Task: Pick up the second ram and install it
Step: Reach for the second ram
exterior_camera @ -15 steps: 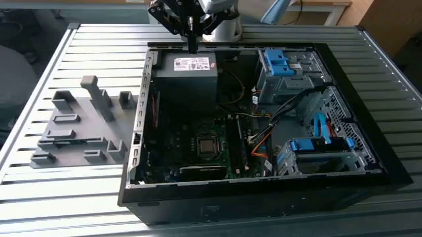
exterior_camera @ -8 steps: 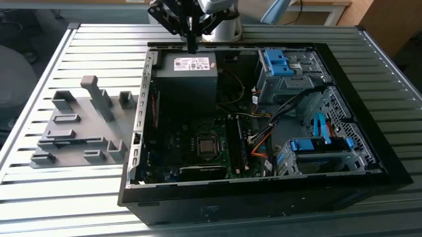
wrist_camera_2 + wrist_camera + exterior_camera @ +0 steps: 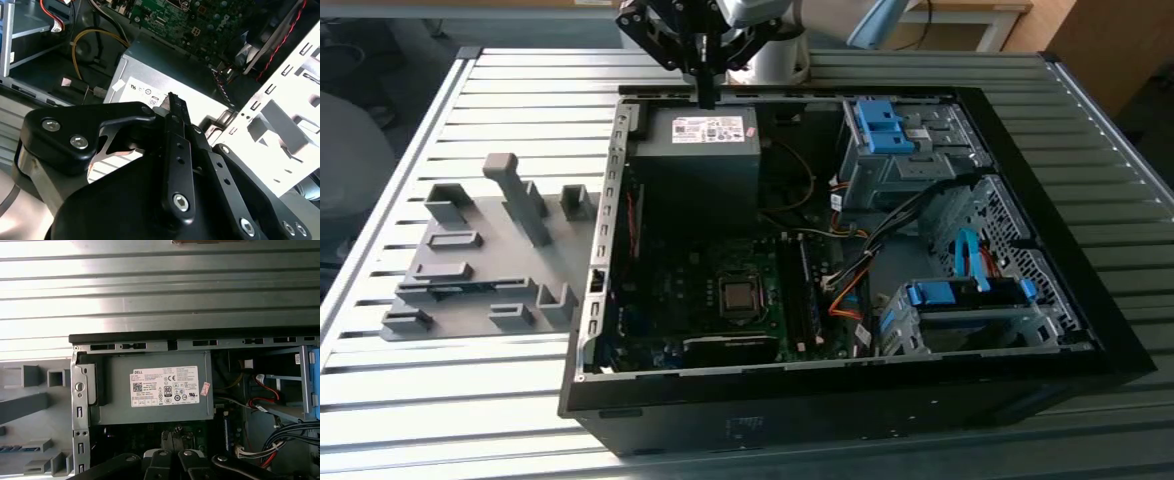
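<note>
Gripper [image 3: 707, 96] fingers pinched together, narrow, nothing seen between them. It hangs over the far edge of the open computer case [image 3: 600, 300], just above the power supply [image 3: 700, 170]. In the second wrist view the fingertips [image 3: 172, 102] sit over the supply's labelled face.

The second ram [image 3: 454, 290] is outside the case, well apart from the gripper. It sits in a slot of the grey holder tray [image 3: 487, 225], on the slatted metal table [image 3: 480, 100] at the exterior view's left.

Ram look: a long thin blue strip lying low between grey blocks. In the first wrist view the ram [image 3: 20, 447] shows blue with dark patches along it. Label too small to tell.
</note>
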`<act>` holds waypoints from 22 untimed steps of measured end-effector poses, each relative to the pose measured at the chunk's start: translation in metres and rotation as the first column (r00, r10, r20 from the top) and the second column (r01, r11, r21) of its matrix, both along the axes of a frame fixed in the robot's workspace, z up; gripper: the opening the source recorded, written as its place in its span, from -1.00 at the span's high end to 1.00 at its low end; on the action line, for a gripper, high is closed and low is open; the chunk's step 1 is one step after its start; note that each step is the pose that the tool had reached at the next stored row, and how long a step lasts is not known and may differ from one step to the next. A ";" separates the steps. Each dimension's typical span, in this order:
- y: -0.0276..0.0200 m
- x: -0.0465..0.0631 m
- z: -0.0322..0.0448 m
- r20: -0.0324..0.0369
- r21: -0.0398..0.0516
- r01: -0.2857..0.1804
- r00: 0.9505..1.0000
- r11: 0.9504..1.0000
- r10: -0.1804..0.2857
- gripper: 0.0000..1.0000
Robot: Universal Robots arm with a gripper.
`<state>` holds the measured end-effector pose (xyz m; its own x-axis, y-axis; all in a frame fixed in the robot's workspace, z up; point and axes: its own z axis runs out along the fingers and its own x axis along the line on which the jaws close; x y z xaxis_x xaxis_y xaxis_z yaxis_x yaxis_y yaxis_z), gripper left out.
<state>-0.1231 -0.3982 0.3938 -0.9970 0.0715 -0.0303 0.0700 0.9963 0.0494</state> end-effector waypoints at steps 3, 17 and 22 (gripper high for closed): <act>0.0000 0.000 0.0000 0.000 0.000 0.000 1.000 1.000 0.000 0.79; 0.0000 -0.004 -0.0001 0.000 0.000 0.000 1.000 1.000 0.000 0.79; 0.0000 -0.009 -0.0004 0.000 0.000 0.000 1.000 1.000 0.000 0.79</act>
